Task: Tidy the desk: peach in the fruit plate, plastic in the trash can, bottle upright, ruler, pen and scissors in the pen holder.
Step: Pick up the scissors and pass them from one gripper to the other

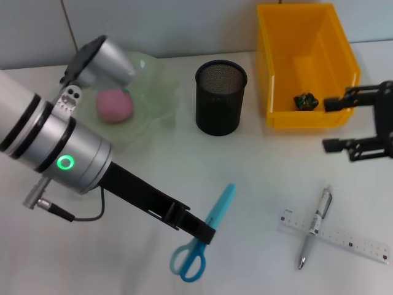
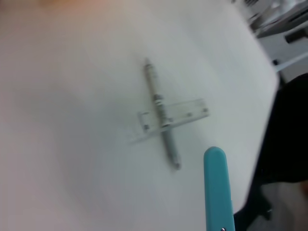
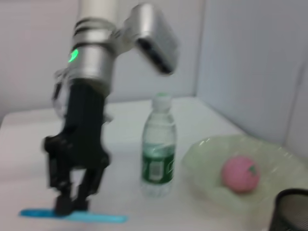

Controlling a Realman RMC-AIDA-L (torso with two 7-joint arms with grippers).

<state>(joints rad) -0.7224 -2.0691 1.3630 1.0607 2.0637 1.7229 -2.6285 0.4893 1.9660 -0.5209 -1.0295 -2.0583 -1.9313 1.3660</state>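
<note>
A white desk [image 1: 258, 178] runs up to a pale wall. On the left, the peach [image 1: 114, 105] already lies in the clear fruit plate [image 1: 153, 92], and the right wrist view shows the bottle [image 3: 158, 147] standing upright beside that plate. The left hand [image 1: 199, 232] holds the blue scissors [image 1: 202, 236] above the desk, its fingers clenched around the blades near the pivot; gripped there, the heavier handle end could swing or slide free, and the long blades might catch the rim of the black mesh pen holder [image 1: 220, 97] on entry. Further right, the pen [image 1: 314, 226] lies across the ruler [image 1: 356, 244]; taking either one may drag the other. The right hand [image 1: 334, 125] hangs released beside the yellow trash can [image 1: 305, 61], where the plastic [image 1: 305, 101] rests.
</note>
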